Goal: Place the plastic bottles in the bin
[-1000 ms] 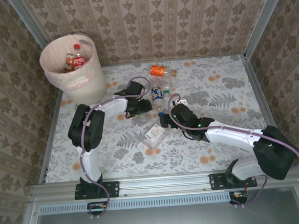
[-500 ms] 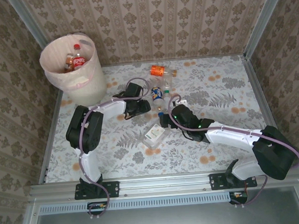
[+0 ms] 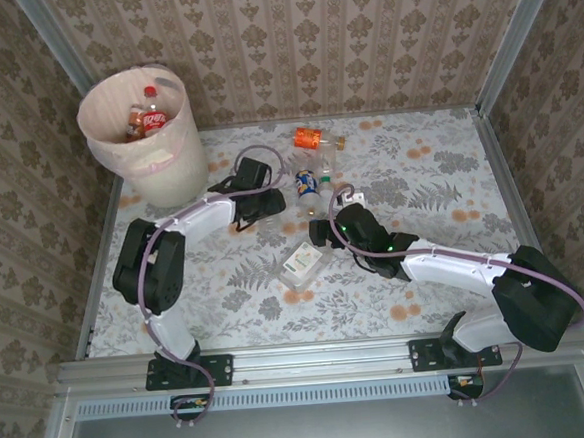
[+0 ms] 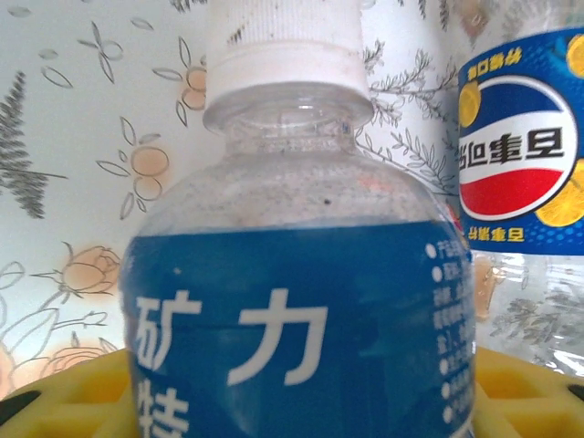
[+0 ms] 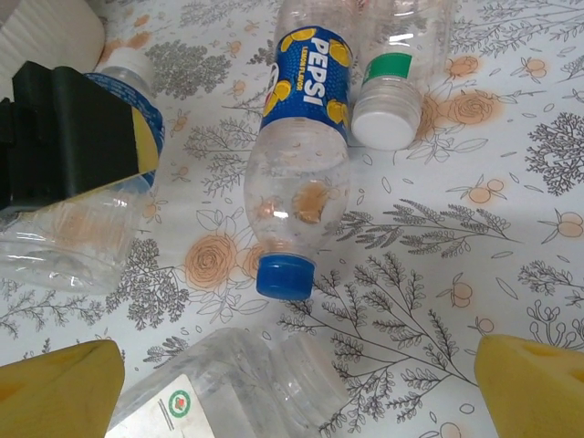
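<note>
**Left gripper** (image 3: 259, 211) is gripping a blue-label bottle (image 4: 301, 338) with a white cap, its yellow pads (image 4: 82, 406) pressing in on either side of the body. Whether that bottle is resting on the bench (image 3: 445, 258) or riding clear of it cannot be told. A Pepsi bottle (image 4: 520, 164) is lying on the bench just beside this gripper, on its right.

**Right gripper** (image 5: 297, 406) is standing wide open and holding nothing, its yellow fingers (image 5: 55, 388) spread far apart.
- A white-label bottle (image 5: 228, 383) is lying between the fingers, nearer the left one; contact cannot be told.
- Directly ahead, the Pepsi bottle is lying with its blue cap pointing back at the gripper.
- A green-banded bottle (image 5: 392, 87) is lying just beside the Pepsi bottle, ahead and slightly right.

**Bin** (image 3: 173, 167) is standing well apart from both grippers, nearer the left one, with two bottles (image 3: 147, 114) sitting inside. An orange-label bottle (image 3: 309, 136) is lying farther out, beyond both grippers.
</note>
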